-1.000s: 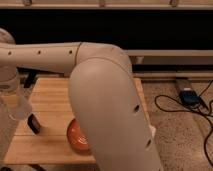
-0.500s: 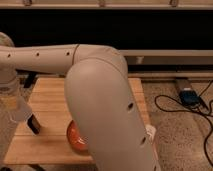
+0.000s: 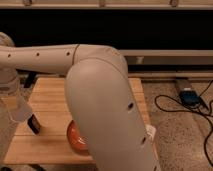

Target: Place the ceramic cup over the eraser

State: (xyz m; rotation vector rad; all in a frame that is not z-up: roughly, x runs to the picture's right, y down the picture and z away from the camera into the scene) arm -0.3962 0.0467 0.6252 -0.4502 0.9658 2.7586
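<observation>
Camera view: found the gripper (image 3: 12, 100) at the far left edge, above the left side of the wooden table (image 3: 50, 95). Could not tell whether clenched or released. Made out a pale tapered shape at its lower end, probably the cup (image 3: 22, 111), just above and left of the eraser (image 3: 33, 123). Noted an orange bowl (image 3: 75, 137) nearby, partly behind the arm (image 3: 105, 115). Judged the cup light, stiff, slick, breakable; best gripped across the rim, firmly yet gently.

The arm (image 3: 100, 100) bends left; gripper (image 3: 10, 107) hangs far left.
</observation>
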